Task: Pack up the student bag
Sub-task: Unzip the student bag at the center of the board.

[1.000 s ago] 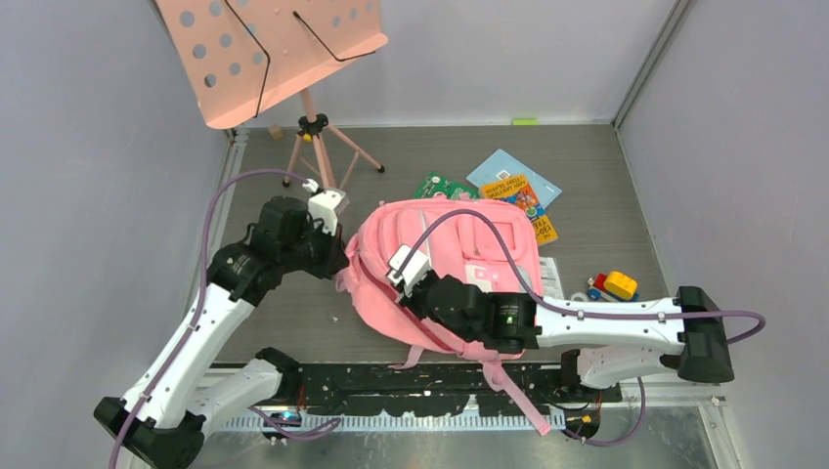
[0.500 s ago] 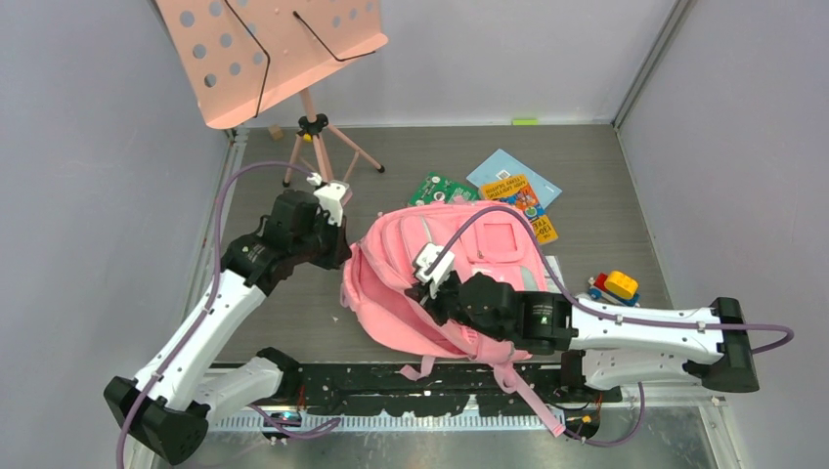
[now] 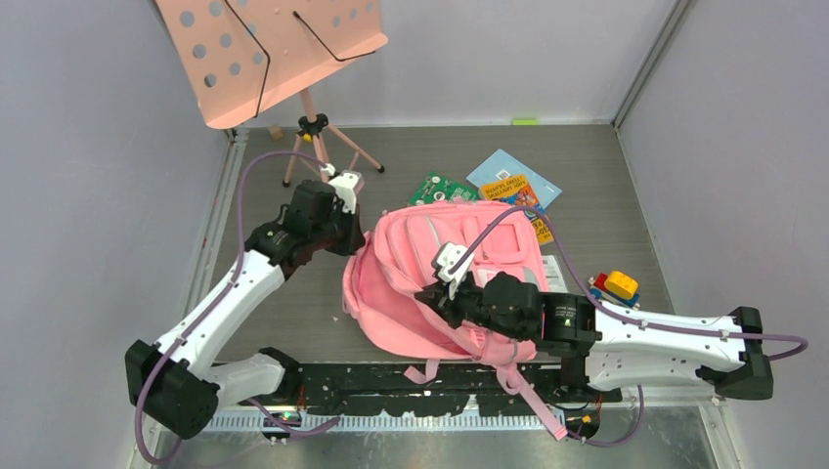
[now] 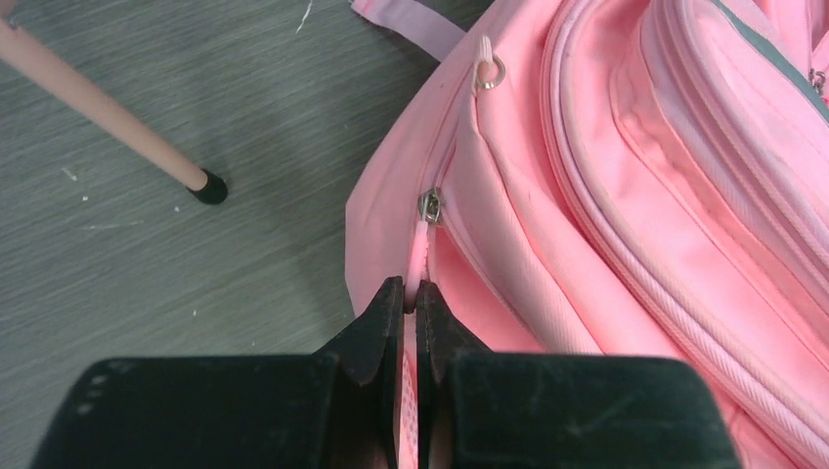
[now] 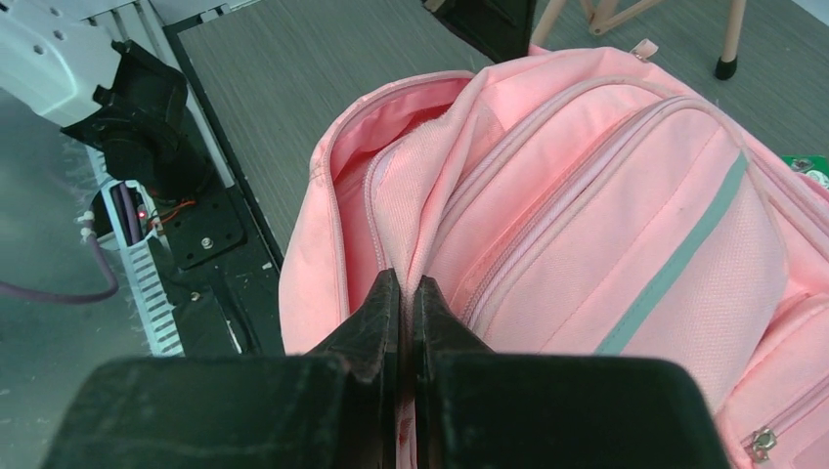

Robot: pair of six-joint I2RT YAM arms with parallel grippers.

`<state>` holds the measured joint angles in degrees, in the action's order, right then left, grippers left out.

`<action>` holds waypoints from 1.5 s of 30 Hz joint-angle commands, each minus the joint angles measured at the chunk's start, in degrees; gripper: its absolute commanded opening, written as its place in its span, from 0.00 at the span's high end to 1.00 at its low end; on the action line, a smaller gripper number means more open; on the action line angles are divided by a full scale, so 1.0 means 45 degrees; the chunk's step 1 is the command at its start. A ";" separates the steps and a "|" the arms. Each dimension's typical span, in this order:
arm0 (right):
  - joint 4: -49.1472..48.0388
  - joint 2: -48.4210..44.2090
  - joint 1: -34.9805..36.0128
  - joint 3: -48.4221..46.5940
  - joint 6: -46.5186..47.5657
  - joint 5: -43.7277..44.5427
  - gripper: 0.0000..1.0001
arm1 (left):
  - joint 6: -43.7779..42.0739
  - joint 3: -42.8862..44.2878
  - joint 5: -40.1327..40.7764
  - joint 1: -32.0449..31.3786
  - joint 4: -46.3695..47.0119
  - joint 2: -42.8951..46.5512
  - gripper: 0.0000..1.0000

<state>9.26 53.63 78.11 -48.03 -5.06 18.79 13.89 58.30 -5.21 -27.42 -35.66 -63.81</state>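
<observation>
The pink student bag [image 3: 420, 278] lies on the table's middle, front pockets up, its main compartment partly open on the near-left side [image 5: 357, 161]. My left gripper [image 3: 350, 237] is at the bag's far-left edge, shut on the pink zipper pull [image 4: 418, 249] of the main zip. My right gripper [image 3: 430, 295] reaches over the bag's near side and is shut on a fold of the bag's fabric edge [image 5: 415, 230] beside the opening. A second zipper pull [image 4: 485, 66] lies further along the seam.
A salmon music stand [image 3: 269, 54] on a tripod stands at the back left; one leg tip [image 4: 207, 188] is close to my left gripper. Books [image 3: 513, 186] and a green booklet [image 3: 442, 188] lie behind the bag. A toy [image 3: 614, 285] sits at the right.
The left gripper has moved right and away from me along the bag's edge with the zipper pull. The right gripper has moved right with the fabric. The bag has shifted and its opening has widened.
</observation>
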 commanded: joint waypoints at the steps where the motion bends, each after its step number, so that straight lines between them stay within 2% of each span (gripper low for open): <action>1: -0.1696 -0.0772 0.0135 -0.0032 -0.0496 -0.1279 1.00 | -0.0589 -0.0262 0.0024 0.0097 0.2562 -0.0342 1.00; 6: -0.1846 -0.0660 0.0137 0.0092 -0.0497 -0.1302 1.00 | -0.0626 -0.0920 -0.0657 0.0097 0.4495 -0.0469 1.00; 14: -0.1980 -0.0770 0.0141 0.0271 -0.0696 -0.1766 0.99 | -0.1169 -0.0774 -0.0858 0.0097 0.5852 -0.1828 1.00; 23: -0.2444 -0.0505 0.0140 0.0365 -0.0819 -0.1800 1.00 | -0.1866 -0.1189 -0.0962 0.0097 0.8561 -0.2850 1.00; 29: -0.2456 -0.0326 0.0131 0.0274 -0.0810 -0.1804 0.99 | -0.1307 -0.0777 -0.1249 0.0097 0.9319 -0.3578 1.00; 32: -0.2420 -0.0209 0.0133 0.0251 -0.0831 -0.1422 1.00 | -0.1167 -0.0472 -0.1129 0.0097 0.8908 -0.3719 0.98; 34: -0.2364 -0.0224 0.0137 0.0262 -0.0902 -0.0842 1.00 | -0.1191 -0.0316 -0.0647 0.0097 0.8203 -0.3509 0.90; 41: -0.2561 -0.0669 0.0125 0.0552 -0.1171 0.2715 1.00 | -0.1106 -0.0708 0.1050 0.0097 0.4661 -0.1224 0.32; 45: -0.2833 -0.0640 0.0128 0.0662 -0.1081 0.4008 1.00 | -0.0524 -0.0963 0.2387 0.0097 0.2556 0.0019 0.17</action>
<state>4.51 52.62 78.72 -44.29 -9.69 26.39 9.13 53.74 -1.41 -26.98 -14.11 -69.49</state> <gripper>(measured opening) 0.061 0.787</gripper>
